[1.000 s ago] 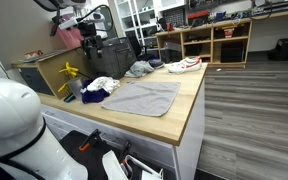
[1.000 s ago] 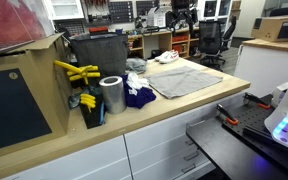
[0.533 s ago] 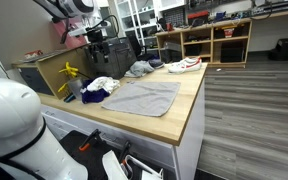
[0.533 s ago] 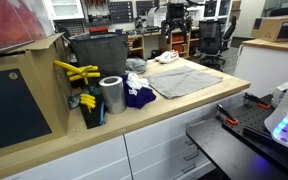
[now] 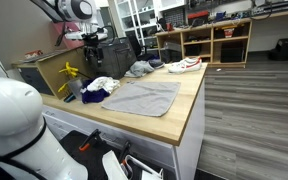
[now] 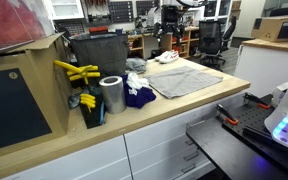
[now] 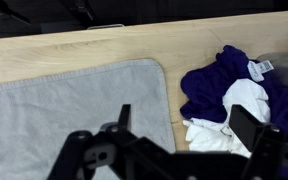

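Hovering above the table (image 7: pixel 74 55) with hand (image 7: pixel 169 140) spread wide, gripping nothing. Lying flat at lower left of the wrist view: grey towel (image 7: pixel 64 110), right edge under the hand. Crumpled together just right of it: purple cloth (image 7: pixel 219 85) and white garment (image 7: pixel 229 120), touching.

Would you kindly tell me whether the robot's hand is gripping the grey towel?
No, the hand hangs open above the counter, with the grey towel lying flat and untouched below it.
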You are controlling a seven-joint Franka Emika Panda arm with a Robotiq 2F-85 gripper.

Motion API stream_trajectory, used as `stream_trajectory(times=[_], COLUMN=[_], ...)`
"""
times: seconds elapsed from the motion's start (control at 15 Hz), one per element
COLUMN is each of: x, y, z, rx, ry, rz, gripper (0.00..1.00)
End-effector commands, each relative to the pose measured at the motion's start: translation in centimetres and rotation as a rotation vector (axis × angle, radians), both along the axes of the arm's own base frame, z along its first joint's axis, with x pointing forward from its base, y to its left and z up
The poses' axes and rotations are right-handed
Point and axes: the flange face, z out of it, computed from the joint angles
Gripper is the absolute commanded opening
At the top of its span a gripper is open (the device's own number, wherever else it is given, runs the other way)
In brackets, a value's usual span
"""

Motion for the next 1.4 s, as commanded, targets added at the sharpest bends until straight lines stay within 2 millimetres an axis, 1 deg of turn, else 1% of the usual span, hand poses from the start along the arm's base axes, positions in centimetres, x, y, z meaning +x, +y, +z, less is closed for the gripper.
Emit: stream_trajectory(times=[0.0,0.27,0.33,0.4,0.53,0.67,0.8,1.0,1.33], x=[0.0,0.0,0.2,0.2,0.3,0.2,-0.3,-1.5,-2.8], y=[-0.1,-0.1,-0.4,-0.5,-1.0,-1.5,-1.6,-1.0,-0.2], z=[0.0,0.0,-1.0,-1.4,-3.2,-5.2,-7.6,-11.4,-17.6], rx=[0.000,0.000,0.006,0.004,-0.002,-0.004,-0.010,-0.014,-0.045], ry=[0.001,0.001,0.005,0.003,0.001,0.006,0.024,0.069,0.155], rz=[-0.001,-0.002,0.010,0.007,-0.003,-0.014,-0.020,-0.011,-0.014], gripper=[1.00,1.00,1.00,1.00,1.00,1.00,1.00,1.00,1.00])
